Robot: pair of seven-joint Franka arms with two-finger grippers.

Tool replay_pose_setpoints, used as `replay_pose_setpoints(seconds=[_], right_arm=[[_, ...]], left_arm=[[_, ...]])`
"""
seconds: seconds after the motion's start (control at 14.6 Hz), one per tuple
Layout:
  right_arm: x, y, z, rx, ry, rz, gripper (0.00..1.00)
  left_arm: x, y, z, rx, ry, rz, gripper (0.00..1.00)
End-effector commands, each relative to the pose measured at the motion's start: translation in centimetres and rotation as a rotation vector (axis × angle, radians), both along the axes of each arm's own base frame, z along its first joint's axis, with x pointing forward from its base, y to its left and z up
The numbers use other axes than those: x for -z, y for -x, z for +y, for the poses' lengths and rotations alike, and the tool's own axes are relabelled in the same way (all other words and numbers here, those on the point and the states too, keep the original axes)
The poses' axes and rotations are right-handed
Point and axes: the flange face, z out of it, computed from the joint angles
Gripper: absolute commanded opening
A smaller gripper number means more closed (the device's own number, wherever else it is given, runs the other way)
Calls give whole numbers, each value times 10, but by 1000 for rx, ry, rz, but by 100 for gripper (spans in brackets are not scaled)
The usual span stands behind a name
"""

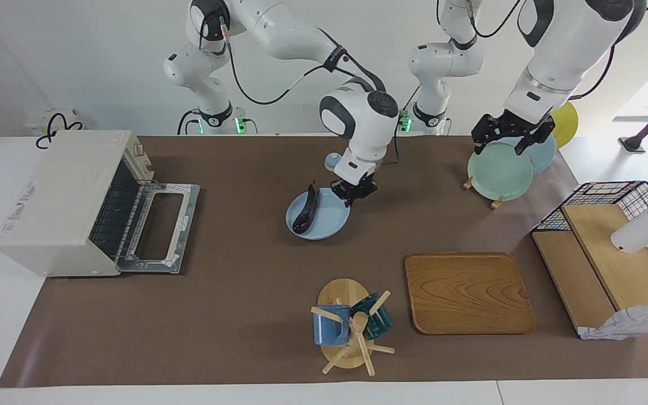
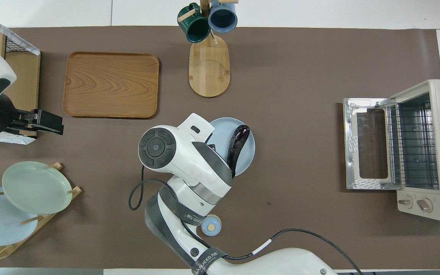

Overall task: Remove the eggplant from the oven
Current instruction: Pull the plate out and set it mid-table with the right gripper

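One eggplant (image 1: 306, 210) lies on the blue plate (image 1: 329, 225); whether my right gripper (image 1: 354, 191) is open, I cannot tell, so I would lift straight up.

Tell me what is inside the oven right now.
The oven stands with its door dropped open. Only the bare wire rack shows inside; the space under its roof is hidden. The eggplant lies on the blue plate.
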Motion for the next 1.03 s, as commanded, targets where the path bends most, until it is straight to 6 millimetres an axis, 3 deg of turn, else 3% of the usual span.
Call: replay_pose_setpoints(seconds=[0.0, 0.27, 0.41, 0.55, 0.75, 0.96], right_arm=[[2, -2, 2, 37, -62, -5, 0], [21, 4, 8, 104, -205, -14, 0], [21, -6, 0, 110, -218, -31, 38], [7, -10, 2, 96, -221, -49, 44], [-17, -18, -9, 37, -131, -56, 41], [-56, -33, -63, 18, -23, -23, 11]], left_arm=[[-3, 7, 3, -15, 9, -2, 100], [-3, 6, 3, -20, 9, -5, 100], [-3, 6, 4, -18, 9, -5, 100], [-3, 6, 5, -23, 9, -8, 100], [-4, 2, 9, -31, 12, -29, 100], [6, 5, 1, -18, 14, -46, 100]])
